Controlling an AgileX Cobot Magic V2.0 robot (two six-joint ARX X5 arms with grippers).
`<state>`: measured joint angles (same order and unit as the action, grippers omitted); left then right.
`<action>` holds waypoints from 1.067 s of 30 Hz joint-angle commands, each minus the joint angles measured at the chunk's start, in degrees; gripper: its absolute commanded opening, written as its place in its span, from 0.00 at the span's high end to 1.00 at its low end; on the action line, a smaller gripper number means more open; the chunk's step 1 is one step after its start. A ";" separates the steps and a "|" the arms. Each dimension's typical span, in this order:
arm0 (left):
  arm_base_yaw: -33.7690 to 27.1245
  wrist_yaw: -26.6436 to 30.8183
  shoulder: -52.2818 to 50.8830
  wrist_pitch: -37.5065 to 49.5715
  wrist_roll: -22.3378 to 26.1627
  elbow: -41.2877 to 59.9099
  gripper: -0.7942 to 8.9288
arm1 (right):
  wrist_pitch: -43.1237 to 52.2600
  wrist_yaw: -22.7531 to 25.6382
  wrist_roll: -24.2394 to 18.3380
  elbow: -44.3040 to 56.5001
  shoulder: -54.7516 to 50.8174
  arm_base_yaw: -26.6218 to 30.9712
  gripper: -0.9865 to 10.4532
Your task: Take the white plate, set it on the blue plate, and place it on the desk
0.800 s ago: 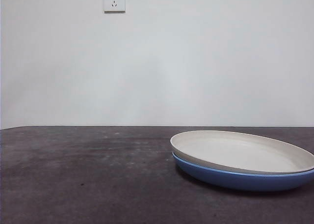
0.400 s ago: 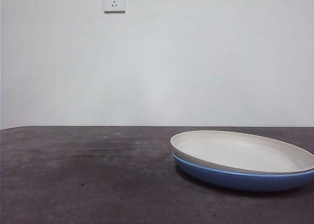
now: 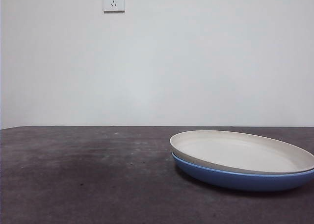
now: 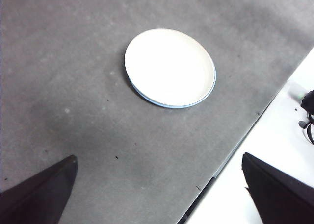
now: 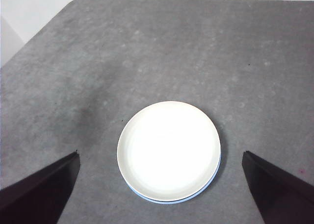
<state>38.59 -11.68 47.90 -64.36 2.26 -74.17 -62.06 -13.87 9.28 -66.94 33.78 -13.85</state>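
Two plates sit stacked: white plate [image 3: 240, 153] nested on blue plate [image 3: 235, 179], on the desk [image 3: 88, 175]. Both hands, left hand [image 4: 157, 194] and right hand [image 5: 159, 194], hang high above, well clear, jaws apart.

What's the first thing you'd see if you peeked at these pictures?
The white plate catches the eye first: it sits stacked on the blue plate, toward the right of the dark desk in the front view. Behind them, a white wall socket sits high on the bare wall. Both pincers hang open high above the desk, holding nothing.
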 commanded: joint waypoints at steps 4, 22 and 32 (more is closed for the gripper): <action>0.44 2.27 -4.55 1.25 0.74 1.73 0.24 | -0.33 0.02 1.99 -1.01 0.24 -0.22 0.33; 0.44 3.82 -11.93 -1.09 0.76 1.86 0.24 | -5.79 -2.29 7.15 -1.01 22.25 -0.22 0.33; 0.44 3.80 -13.53 -1.25 0.74 1.86 0.24 | -4.52 -2.58 2.10 -1.01 42.29 0.74 0.33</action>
<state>38.59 -7.84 34.30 -66.00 2.28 -71.79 -66.87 -16.47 13.15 -66.94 74.15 -13.17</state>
